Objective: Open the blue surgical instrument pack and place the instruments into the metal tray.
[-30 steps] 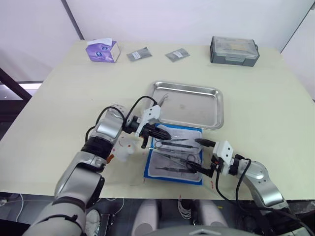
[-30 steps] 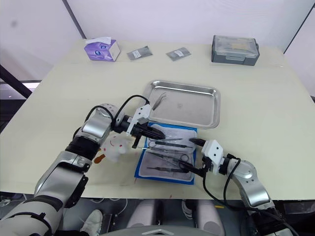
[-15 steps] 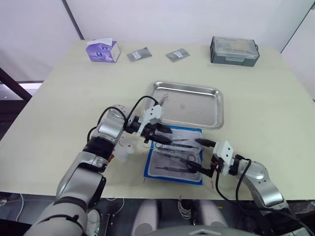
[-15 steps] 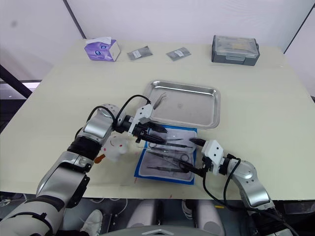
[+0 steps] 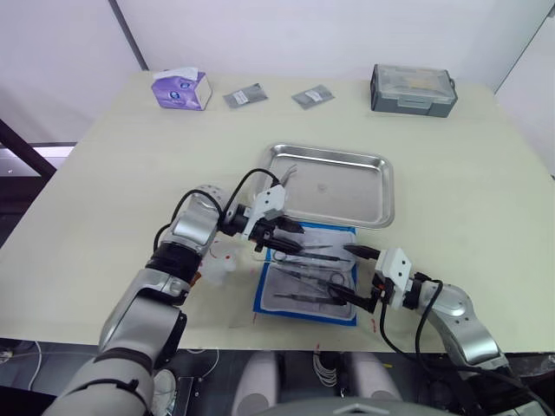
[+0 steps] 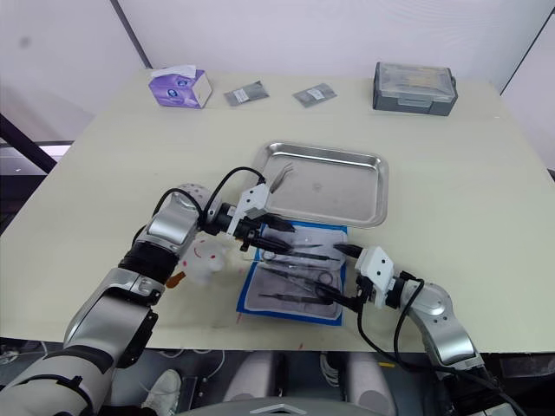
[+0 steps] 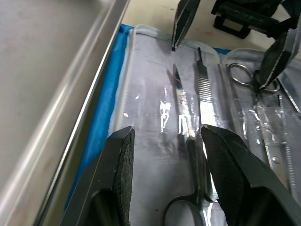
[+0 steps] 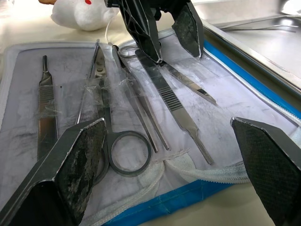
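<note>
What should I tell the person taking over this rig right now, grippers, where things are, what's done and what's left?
Left gripper: open, fingers over the far end of the blue surgical instrument pack, straddling scissors there, nothing held.
Right gripper: open wide at the pack's right edge, empty.
The pack lies unfolded just in front of the metal tray.
Done: pack opened; one instrument rests in the tray's left end.
Left: the instruments in the pack's pockets have yet to go into the tray.

pack just before tray
</note>
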